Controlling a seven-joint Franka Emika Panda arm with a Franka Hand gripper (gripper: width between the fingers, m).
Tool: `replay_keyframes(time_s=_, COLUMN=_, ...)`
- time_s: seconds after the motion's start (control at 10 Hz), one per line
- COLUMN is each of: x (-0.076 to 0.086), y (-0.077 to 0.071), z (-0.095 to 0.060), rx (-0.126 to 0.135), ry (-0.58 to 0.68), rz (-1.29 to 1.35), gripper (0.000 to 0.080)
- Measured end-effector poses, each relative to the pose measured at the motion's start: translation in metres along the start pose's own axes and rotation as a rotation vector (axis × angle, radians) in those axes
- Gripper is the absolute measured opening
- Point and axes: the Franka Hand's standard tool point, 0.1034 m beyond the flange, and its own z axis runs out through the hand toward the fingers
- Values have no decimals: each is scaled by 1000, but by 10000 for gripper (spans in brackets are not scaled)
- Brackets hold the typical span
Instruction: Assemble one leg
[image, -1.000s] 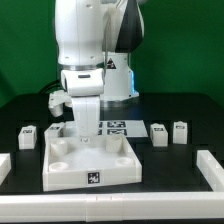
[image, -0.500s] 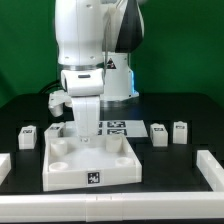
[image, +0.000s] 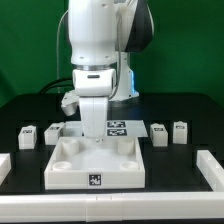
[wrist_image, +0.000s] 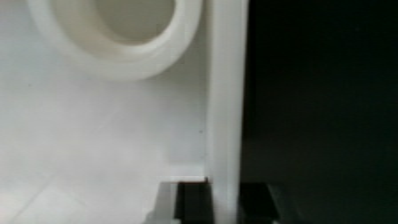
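Note:
The large white square panel (image: 72, 178) with corner sockets lies in the middle of the table. My gripper (image: 97, 140) stands at its far edge. In the wrist view my gripper (wrist_image: 224, 190) has one dark finger (wrist_image: 191, 205) on each side of the panel's (wrist_image: 89, 140) thin raised rim, shut on it, with a round socket (wrist_image: 134, 45) close by. Several small white legs with tags lie loose beside the panel: two to the exterior view's left (image: 27, 136) (image: 53, 131) and two to its right (image: 158, 133) (image: 181, 131).
The marker board (image: 117, 127) lies behind the panel, partly hidden by the arm. White blocks stand at the front left (image: 4, 165) and front right (image: 210, 168) of the table. The arm's base stands at the back.
The arm has swung toward the exterior view's right, and the white panel has shifted slightly the same way with it. The legs have not moved.

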Motion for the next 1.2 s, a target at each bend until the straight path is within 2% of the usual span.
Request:
replay_keyframes(time_s=0.5, x=39, y=22, z=-1, rx=-30, ry=22, rz=-47, gripper=54)
replay_keyframes(time_s=1.0, x=86, y=37, z=-2, rx=-40, ry=46, rz=-93, gripper=54)
replay_keyframes(time_s=1.2, x=95, y=43, z=-1, rx=-47, ry=53, rz=-104, gripper=54)
